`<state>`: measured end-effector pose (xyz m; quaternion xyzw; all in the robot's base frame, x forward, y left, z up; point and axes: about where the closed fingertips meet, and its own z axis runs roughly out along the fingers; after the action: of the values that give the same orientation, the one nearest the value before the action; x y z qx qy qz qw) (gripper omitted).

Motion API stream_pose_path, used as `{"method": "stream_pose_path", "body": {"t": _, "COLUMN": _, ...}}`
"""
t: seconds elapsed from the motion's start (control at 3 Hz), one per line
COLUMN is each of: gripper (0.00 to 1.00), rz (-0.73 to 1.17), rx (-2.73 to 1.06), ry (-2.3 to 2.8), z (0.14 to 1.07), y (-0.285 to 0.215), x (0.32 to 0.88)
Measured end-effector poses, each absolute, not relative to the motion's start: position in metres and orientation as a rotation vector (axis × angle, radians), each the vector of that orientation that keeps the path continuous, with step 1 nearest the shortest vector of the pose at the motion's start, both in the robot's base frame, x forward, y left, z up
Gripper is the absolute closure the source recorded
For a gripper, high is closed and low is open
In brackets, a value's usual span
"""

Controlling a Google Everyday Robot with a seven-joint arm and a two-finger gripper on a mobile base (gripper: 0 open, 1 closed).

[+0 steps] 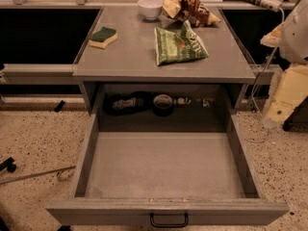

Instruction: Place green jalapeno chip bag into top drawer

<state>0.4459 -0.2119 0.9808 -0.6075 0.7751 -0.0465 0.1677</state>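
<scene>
Gripper off right edge of worktop, open and empty. Green jalapeno chip bag, right of centre, best pinched by raised fold; top drawer open.

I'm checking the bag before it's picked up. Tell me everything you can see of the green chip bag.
The green chip bag is glossy, wrinkled foil with white lettering and pale stripes. It lies flat on the grey cabinet top, right of centre, its upper corner close to or touching a brown-and-yellow snack bag. Nothing holds it: the gripper hangs off the cabinet's right side, well clear.
</scene>
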Motion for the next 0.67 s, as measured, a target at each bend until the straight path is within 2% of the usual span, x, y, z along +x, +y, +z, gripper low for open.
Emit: {"method": "stream_pose_path", "body": {"t": 0.67, "gripper": 0.0, "rz": -0.283, "rx": -1.782, "ry": 1.984, "z": 1.02, "y": -0.158, "x": 0.558}}
